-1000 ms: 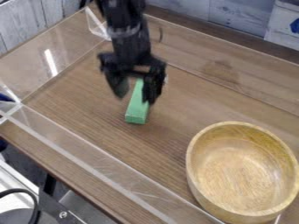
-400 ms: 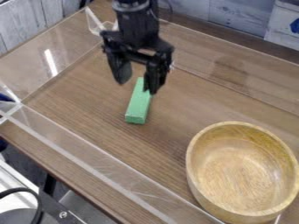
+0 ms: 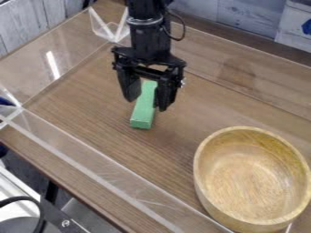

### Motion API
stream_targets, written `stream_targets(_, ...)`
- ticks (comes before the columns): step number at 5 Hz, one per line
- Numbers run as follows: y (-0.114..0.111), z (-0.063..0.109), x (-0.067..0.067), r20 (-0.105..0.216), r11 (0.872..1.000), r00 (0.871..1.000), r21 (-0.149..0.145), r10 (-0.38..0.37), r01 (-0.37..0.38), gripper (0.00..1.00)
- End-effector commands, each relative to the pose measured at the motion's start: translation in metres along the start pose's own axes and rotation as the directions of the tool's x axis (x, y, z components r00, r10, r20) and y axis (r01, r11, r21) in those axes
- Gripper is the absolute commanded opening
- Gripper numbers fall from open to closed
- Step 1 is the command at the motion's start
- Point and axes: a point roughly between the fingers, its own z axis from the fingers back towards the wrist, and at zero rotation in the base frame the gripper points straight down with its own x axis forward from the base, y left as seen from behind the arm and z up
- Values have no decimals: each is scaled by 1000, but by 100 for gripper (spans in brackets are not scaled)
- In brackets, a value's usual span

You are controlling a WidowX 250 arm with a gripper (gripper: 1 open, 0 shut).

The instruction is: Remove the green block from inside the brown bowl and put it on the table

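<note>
- Your gripper [image 3: 149,94] hangs over the bench [image 3: 85,100], pointing down, its jaws spread wide and gripping nothing.
- You see the green block [image 3: 145,107] lying flat on the bench between and just below those jaws.
- To the right, well apart, your brown bowl [image 3: 254,177] sits empty.

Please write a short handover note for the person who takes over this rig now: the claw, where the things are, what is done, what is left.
Claw: open, pointing down, straddling the upper end of the small bright green rectangular block; whether a finger touches it cannot be told.
Green block: lying flat on the brown wood-grain table, outside the bowl.
Round light-tan wooden bowl: empty, at the right.
Done: nothing yet.
Left: to grasp the block and move it.
</note>
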Motion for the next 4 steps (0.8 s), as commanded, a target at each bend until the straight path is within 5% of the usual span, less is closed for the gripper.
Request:
stream_targets(1, 2, 29, -1, 71, 1000, 997, -22, -9, 10, 100)
stream_targets(2, 4, 34, 2, 76, 999, 997, -19, 34, -33, 0)
stream_targets(4, 5, 32, 4, 53, 998, 997, -11, 56, -55, 0)
